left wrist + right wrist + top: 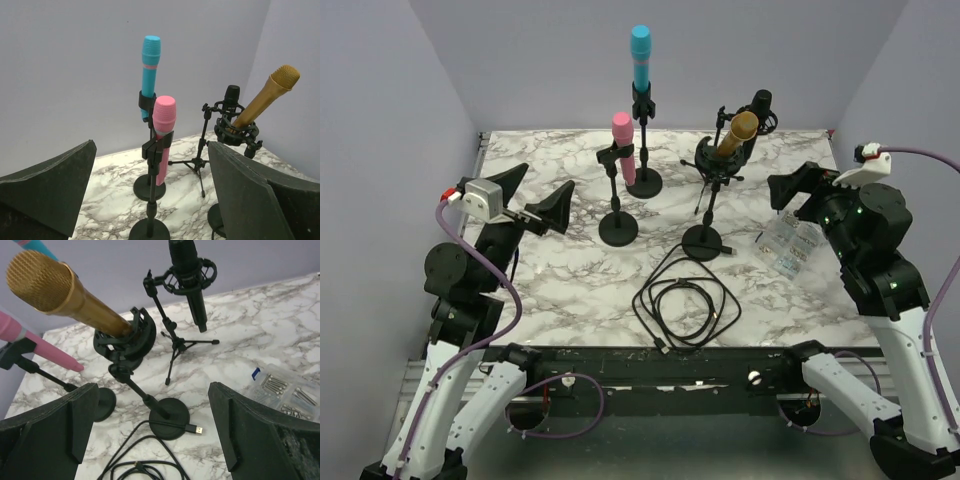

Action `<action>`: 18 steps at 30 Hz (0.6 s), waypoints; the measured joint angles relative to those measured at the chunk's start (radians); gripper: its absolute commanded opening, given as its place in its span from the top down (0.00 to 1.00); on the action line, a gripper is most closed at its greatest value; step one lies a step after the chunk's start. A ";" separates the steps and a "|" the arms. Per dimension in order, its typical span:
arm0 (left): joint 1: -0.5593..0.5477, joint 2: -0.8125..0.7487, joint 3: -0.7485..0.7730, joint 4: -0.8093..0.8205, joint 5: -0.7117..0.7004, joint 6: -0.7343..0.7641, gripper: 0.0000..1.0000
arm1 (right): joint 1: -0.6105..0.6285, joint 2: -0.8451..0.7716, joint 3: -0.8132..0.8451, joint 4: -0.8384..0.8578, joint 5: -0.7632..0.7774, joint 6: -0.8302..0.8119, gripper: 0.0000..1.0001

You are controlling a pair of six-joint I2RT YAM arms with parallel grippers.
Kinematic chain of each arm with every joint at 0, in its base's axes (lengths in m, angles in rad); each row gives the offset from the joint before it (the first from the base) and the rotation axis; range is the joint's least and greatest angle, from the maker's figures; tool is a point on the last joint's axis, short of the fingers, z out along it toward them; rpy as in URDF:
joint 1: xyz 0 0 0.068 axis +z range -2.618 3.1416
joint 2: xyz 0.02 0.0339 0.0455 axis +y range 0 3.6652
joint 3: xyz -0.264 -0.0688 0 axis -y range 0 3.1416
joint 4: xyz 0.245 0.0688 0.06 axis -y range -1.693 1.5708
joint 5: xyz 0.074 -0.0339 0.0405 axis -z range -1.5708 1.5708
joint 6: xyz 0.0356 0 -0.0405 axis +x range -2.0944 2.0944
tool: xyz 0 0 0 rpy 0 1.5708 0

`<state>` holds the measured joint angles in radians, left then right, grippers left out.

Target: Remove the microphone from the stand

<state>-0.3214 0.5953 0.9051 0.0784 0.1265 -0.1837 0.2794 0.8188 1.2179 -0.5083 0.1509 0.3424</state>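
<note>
Several microphones stand in holders at the back of the marble table. A pink microphone sits clipped in a short black stand. A blue microphone stands upright in a taller stand behind it. A gold microphone leans in a shock mount, and a black microphone hangs on a tripod. My left gripper is open and empty, left of the pink microphone. My right gripper is open and empty, right of the gold microphone.
A coiled black USB cable lies at the table's front middle, its plug by the gold microphone's round base. A clear plastic box of screws lies at the right, below my right gripper. Grey walls enclose the table.
</note>
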 measured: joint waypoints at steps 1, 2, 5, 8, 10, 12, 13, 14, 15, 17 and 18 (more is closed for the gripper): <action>-0.002 0.003 0.000 0.000 -0.002 0.000 0.02 | 0.000 -0.004 -0.015 0.001 0.000 0.000 0.00; -0.003 0.006 0.000 -0.001 -0.003 0.000 0.01 | 0.000 -0.009 -0.033 -0.001 0.000 0.000 0.00; -0.010 0.016 0.000 -0.008 -0.008 0.000 0.01 | 0.000 -0.010 -0.075 -0.013 0.001 0.000 0.00; -0.015 0.023 0.000 -0.013 -0.012 0.000 0.01 | 0.000 -0.001 -0.091 -0.014 0.001 0.000 0.00; -0.016 0.026 0.000 -0.013 -0.014 0.000 0.01 | 0.000 0.002 -0.095 -0.013 0.001 0.000 0.00; -0.018 0.027 0.000 -0.013 -0.016 0.000 0.01 | 0.000 0.001 -0.105 -0.009 0.001 0.005 0.00; -0.020 0.028 0.000 -0.013 -0.018 0.000 0.01 | 0.000 0.001 -0.113 -0.003 0.000 0.010 0.00; -0.021 0.029 0.000 -0.013 -0.018 0.000 0.01 | 0.000 0.001 -0.124 0.002 0.000 0.020 0.00; -0.021 0.031 0.000 -0.013 -0.018 0.000 0.01 | 0.000 0.001 -0.138 0.008 0.000 0.032 0.00; -0.022 0.036 0.000 -0.013 -0.018 0.000 0.01 | 0.000 0.005 -0.173 0.020 -0.005 0.051 0.00; -0.023 0.039 0.000 -0.013 -0.019 0.000 0.01 | 0.000 0.010 -0.190 0.022 -0.015 0.055 0.00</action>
<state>-0.3439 0.6346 0.9051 0.0658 0.1074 -0.1837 0.2794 0.8288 1.0279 -0.4866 0.1360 0.3969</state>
